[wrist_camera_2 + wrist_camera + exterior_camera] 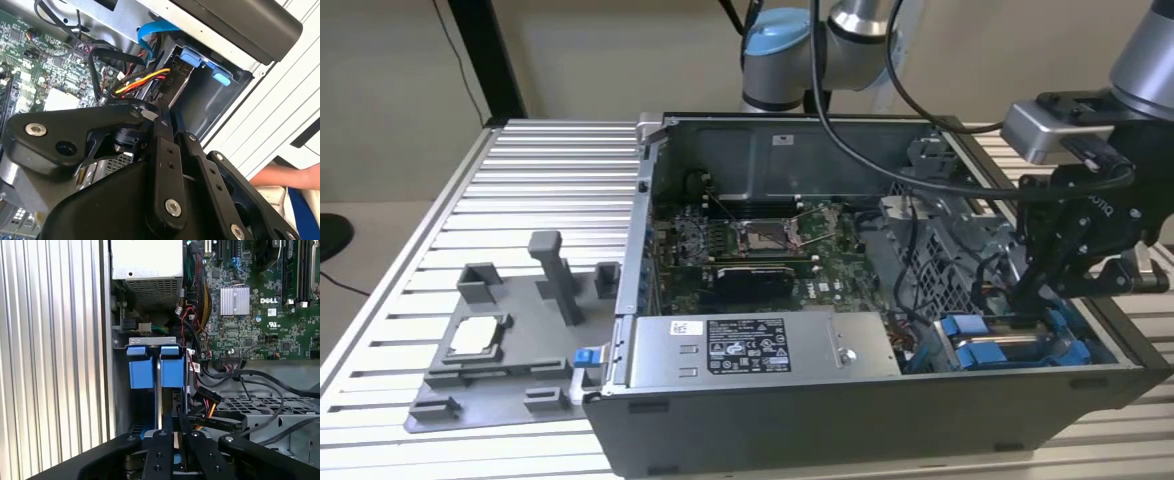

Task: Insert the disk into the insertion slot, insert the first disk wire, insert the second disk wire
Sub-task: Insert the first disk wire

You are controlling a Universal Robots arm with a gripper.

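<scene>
At the lower right of the exterior view, the black tool (1047,285) reaches down into the open grey computer case (854,420), just above the dark drive bay with 2 bright blue tabs (987,340). Its fingers (172,450) look pressed close together beside a black connector with red, yellow wires (212,402).

— Disk (159,390)? Seated upright on edge in the slot (120,390), thin silver edge showing between two bright blue tabs.
— And the slot? Dark grey metal bay in the case corner, at the exterior view's lower right (1014,345), blue guides along its sides.
</scene>
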